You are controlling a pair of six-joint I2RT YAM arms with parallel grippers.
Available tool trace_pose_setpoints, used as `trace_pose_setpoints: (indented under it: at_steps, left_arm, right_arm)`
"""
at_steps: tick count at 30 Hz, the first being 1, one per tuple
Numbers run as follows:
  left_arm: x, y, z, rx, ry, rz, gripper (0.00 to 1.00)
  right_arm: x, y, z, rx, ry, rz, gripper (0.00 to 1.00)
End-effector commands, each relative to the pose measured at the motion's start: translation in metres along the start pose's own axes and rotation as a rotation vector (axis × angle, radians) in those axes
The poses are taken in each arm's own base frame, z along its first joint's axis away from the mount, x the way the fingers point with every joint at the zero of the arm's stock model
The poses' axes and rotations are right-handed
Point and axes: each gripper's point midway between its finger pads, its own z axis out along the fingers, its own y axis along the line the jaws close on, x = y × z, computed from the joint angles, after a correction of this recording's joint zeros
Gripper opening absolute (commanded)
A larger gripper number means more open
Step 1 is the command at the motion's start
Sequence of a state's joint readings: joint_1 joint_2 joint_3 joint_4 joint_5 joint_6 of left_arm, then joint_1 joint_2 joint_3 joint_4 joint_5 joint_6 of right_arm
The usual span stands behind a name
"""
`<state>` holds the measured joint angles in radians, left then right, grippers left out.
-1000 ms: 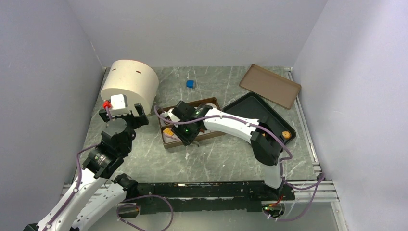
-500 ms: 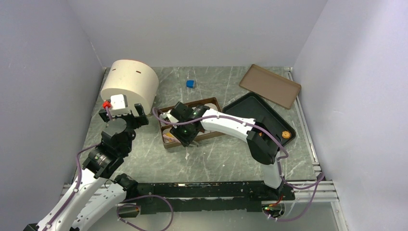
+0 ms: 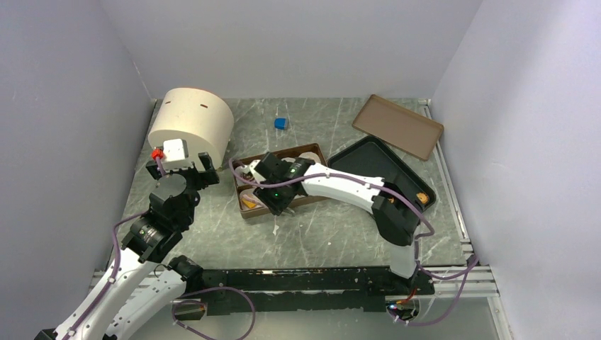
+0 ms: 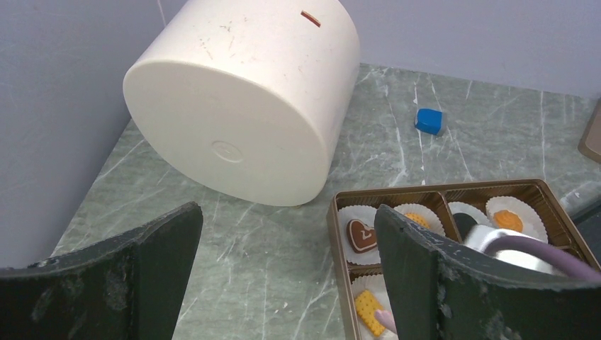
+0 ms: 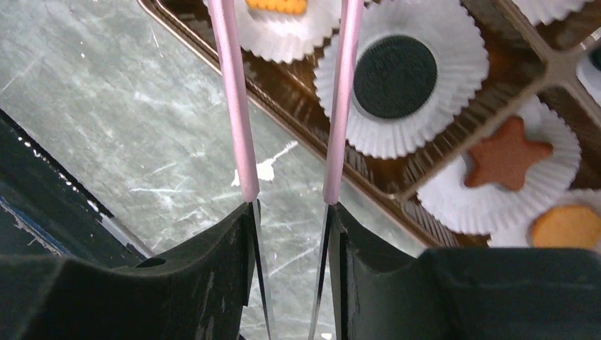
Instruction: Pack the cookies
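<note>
Packing status: looks nearly done, not finished.

Filled white paper cups [image 5: 439,42] in the brown box [image 5: 397,185] directly under the right pincer [image 5: 283,21]:
- black round [image 5: 395,76] just right of its fingers
- brown star [image 5: 507,157] and orange round [image 5: 567,225] further right, back toward the wrist
- orange square [image 4: 365,312] up at the tips

From the left pincer [image 4: 283,276], ahead and to its right in the same box: heart [image 4: 361,235], plus two more orange pieces in cups.

Left to do, by my read: two stray orange cookies [image 3: 421,198] on the black tray [image 3: 368,159], well behind the right pincer, near its elbow. After that maybe the flat brown lid [image 3: 400,126], further behind. Guessing there.

Right pincer: long pink fingers [image 5: 237,106] parallel, narrow gap, nothing between them along the visible length. Tips cut off at the frame edge, so can't tell whether gripping the orange square or clear of it.

Left pincer: spread wide, holding nothing, hovering clear of the table, with the cream cylinder [image 4: 241,99] ahead-left of it and the blue cube [image 4: 429,120] far ahead-right. Neither looks like part of the job.

Hidden or unclear:
- much of the box under the right arm in the top view
- box also cut by the left wrist frame edge and the right pincer's body
- so no reliable count of empty cups
- tray cookies too small to make out their shape
</note>
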<state>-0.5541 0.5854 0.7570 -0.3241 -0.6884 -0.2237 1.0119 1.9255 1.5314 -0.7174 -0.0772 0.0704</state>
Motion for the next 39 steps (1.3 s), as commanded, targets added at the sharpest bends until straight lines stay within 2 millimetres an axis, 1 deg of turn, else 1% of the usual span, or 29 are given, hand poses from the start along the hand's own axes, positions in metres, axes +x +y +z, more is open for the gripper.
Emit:
trace_pose_setpoints:
  at_steps: [1,6,11,17,21,25,31,35,39]
  left_arm:
    - [-0.013,-0.002,-0.003,0.016,-0.031,-0.030,0.96]
    - [-0.013,-0.003,-0.003,0.018,-0.030,-0.031,0.96]
    - [-0.012,-0.004,-0.002,0.025,-0.028,-0.030,0.96]
    - [-0.012,-0.006,-0.002,0.032,-0.026,-0.028,0.96]
    - [-0.011,-0.007,-0.001,0.037,-0.024,-0.027,0.96]
    - [-0.009,-0.009,-0.001,0.049,-0.018,-0.024,0.96]
    - [-0.008,-0.012,-0.001,0.063,-0.014,-0.023,0.96]
    - [-0.008,-0.013,-0.001,0.069,-0.012,-0.022,0.96]
    - [-0.009,-0.012,-0.001,0.066,-0.013,-0.019,0.96]
  right_arm:
    - [-0.030,-0.007,-0.045,0.075,-0.216,0.061,0.41]
    - [-0.019,-0.031,-0.074,0.216,-0.327,0.208,0.41]
    - [0.003,-0.054,-0.098,0.342,-0.425,0.401,0.42]
    - [0.048,-0.084,-0.117,0.525,-0.485,0.669,0.43]
    - [0.078,-0.097,-0.122,0.606,-0.517,0.840,0.43]
    - [0.112,-0.108,-0.116,0.691,-0.503,0.993,0.43]
    - [0.153,-0.115,-0.093,0.758,-0.486,1.185,0.42]
    - [0.165,-0.123,-0.080,0.772,-0.474,1.259,0.41]
    - [0.174,-0.131,-0.062,0.752,-0.423,1.332,0.41]
